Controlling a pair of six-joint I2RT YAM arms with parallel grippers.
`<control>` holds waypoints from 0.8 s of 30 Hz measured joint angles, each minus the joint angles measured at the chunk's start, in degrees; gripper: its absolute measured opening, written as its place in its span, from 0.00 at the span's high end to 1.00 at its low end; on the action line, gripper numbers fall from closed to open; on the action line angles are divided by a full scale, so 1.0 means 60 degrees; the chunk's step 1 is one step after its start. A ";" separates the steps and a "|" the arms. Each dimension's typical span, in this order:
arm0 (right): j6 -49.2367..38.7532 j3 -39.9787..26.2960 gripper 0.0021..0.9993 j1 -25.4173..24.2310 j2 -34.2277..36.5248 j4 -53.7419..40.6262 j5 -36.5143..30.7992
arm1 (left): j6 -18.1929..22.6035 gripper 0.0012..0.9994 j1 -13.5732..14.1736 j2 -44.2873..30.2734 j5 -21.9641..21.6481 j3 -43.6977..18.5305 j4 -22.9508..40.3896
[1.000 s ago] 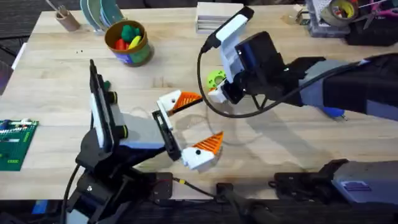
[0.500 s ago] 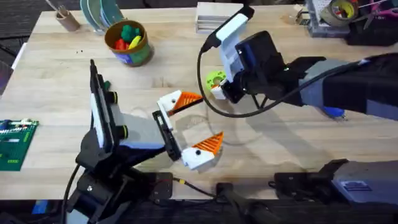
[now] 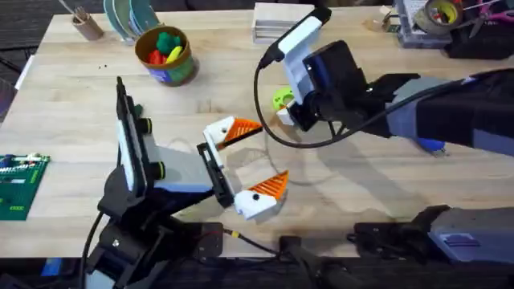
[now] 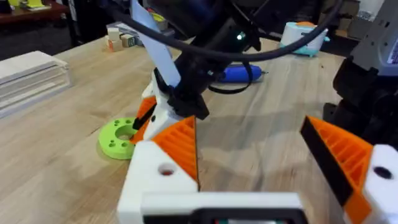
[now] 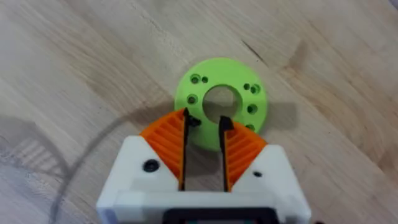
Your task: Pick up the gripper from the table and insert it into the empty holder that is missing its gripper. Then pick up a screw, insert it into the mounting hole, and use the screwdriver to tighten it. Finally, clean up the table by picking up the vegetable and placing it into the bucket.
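Resting at the far left of the wooden tabletop (image 3: pixel 72 96), the bucket (image 3: pixel 165 54) is seen with green, red and yellow toy pieces inside it, the leafy vegetable (image 3: pixel 166 38) apparently among them. Nearer the middle, the left gripper (image 3: pixel 245 164) is held low over the wood with its orange-padded fingers (image 3: pixel 241 128) spread wide and nothing between them. Just beyond it, a bright green ring (image 3: pixel 280 99) with holes is lying flat, and the right gripper (image 5: pixel 203 144) is lowered over its near edge. The right gripper's orange fingertips (image 5: pixel 169 138) are drawn close together with a narrow gap left, and nothing is clamped; whether they touch the ring cannot be told. Farther right, the blue screwdriver (image 4: pixel 239 74) is lying on the tabletop behind the right arm, well apart from the ring.
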State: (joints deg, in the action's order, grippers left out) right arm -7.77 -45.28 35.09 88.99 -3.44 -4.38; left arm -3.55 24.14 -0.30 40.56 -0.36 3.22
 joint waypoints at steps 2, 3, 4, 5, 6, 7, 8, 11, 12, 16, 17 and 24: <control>0.0000 0.0000 0.66 0.0000 0.0000 0.0002 -0.0054 | 0.0000 0.01 0.0000 0.0000 0.0000 0.0000 0.0000; 0.0000 0.0000 0.66 0.0000 0.0000 0.0004 -0.0059 | 0.0000 0.01 0.0000 0.0000 -0.0003 0.0000 0.0000; -0.0003 0.0000 0.66 0.0000 0.0000 0.0004 -0.0052 | 0.0000 0.01 0.0000 0.0000 0.0000 0.0000 0.0000; 0.0000 0.0000 0.66 0.0007 0.0000 0.0004 -0.0049 | 0.0000 0.01 0.0000 0.0000 0.0000 0.0000 0.0000; 0.0000 -0.0004 0.66 0.0018 0.0000 0.0004 -0.0014 | 0.0000 0.01 0.0000 -0.0003 0.0000 0.0000 0.0000; 0.0000 -0.0011 0.65 0.0022 0.0000 0.0004 0.0029 | 0.0000 0.01 0.0000 0.0000 -0.0004 0.0000 0.0000; -0.0002 -0.0018 0.64 0.0025 0.0000 0.0005 0.0097 | 0.0001 0.01 0.0000 0.0000 0.0000 0.0000 0.0000; -0.0004 -0.0056 0.64 0.0029 0.0000 0.0030 0.0240 | 0.0000 0.01 0.0000 0.0000 0.0000 0.0000 0.0000; 0.0000 -0.0070 0.64 0.0029 0.0000 0.0033 0.0275 | 0.0000 0.01 0.0000 0.0000 0.0000 0.0000 0.0004; -0.0001 -0.0080 0.64 0.0050 0.0000 0.0033 0.0378 | 0.0000 0.01 0.0000 0.0000 0.0000 0.0000 0.0004; -0.0003 -0.0080 0.64 0.0056 0.0000 0.0033 0.0385 | 0.0000 0.01 0.0000 0.0000 0.0000 0.0000 0.0004; -0.0105 -0.0087 0.64 0.0080 0.0000 0.0033 0.0715 | 0.0000 0.01 0.0000 -0.0003 0.0000 0.0000 0.0004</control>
State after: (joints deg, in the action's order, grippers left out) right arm -8.40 -45.80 35.57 88.99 -3.25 -0.09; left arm -3.55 24.14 -0.31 40.56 -0.36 3.25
